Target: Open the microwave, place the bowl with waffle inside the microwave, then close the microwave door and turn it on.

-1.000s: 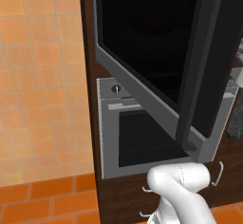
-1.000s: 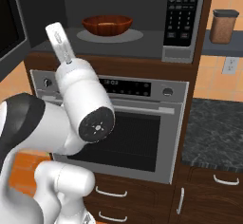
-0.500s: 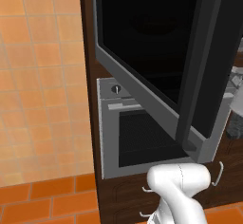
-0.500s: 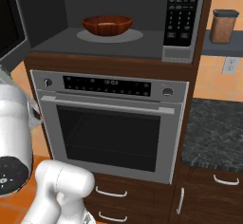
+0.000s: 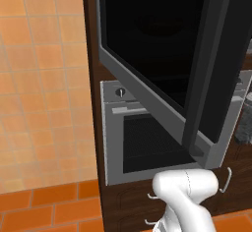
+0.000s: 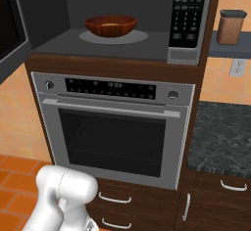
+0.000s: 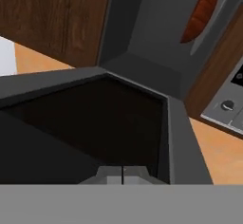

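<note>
The arm has swung out of the right base view: a second ago its forearm stood in front of the oven (image 6: pixel 117 127), and now only the white base joint shows at the lower left. The bowl (image 6: pixel 110 25) sits unmoved on the round plate inside the microwave (image 6: pixel 122 39), so placing looks done and closing the door (image 5: pixel 162 73) is the step in hand. The hand view looks across the inner face of the door toward the cavity, the bowl's orange-brown side at upper right. The door stands wide open, black glass in a grey frame, dark bar handle near its free edge. The jaws look closed, tips together, gripping nothing.
</note>
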{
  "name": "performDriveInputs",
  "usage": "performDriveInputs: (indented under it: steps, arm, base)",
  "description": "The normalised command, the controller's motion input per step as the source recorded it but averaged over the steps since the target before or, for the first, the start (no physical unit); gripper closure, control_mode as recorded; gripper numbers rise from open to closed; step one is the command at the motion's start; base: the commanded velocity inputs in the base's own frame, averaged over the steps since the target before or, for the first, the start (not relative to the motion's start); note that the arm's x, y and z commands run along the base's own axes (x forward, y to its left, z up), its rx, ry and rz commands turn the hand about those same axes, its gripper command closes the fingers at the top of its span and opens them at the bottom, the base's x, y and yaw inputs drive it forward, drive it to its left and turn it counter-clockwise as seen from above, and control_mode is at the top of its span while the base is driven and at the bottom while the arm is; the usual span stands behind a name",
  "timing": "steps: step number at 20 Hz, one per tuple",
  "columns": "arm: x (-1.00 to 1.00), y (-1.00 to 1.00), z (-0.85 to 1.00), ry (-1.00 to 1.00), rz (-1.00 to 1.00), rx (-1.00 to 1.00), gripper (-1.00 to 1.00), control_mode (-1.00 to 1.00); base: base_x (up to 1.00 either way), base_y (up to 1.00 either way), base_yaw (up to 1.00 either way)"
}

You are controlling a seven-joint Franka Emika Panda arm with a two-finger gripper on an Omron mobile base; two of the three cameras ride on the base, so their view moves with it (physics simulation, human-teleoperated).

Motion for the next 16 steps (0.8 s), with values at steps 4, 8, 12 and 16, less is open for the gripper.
performDriveInputs:
  steps: [4, 8, 12, 16]
  arm:
    - [-0.03, 0.98, -0.4, 0.01, -0.29, -0.02, 1.0, -1.0]
    - [-0.03, 0.87, -0.35, 0.0, -0.39, 0.0, 1.0, -1.0]
    - [-0.02, 0.51, -0.19, -0.01, -0.41, 0.0, 1.0, -1.0]
    - [-0.86, 0.04, 0.0, -0.11, -0.33, 0.0, 1.0, -1.0]
  base:
    - [0.0, 0.0, 0.0]
    - [0.0, 0.0, 0.0]
    - [0.0, 0.0, 0.0]
    - [0.0, 0.0, 0.0]
